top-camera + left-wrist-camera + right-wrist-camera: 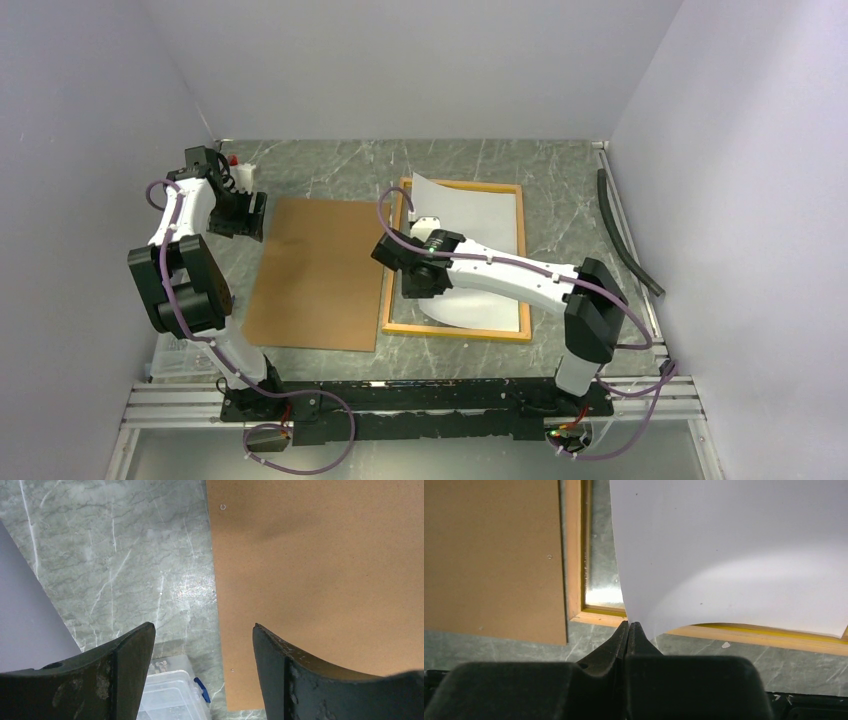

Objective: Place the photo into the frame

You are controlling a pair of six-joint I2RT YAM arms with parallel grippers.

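Lying between pale walls, green marble table; right hand pinches photo, left hand wide

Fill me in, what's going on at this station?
The right tool is shut on a corner of the photo, which lies blank side up and curled over the frame. It is not yet flat inside the rails. The left tool hangs open above the table at the edge of the brown backing board, holding nothing.
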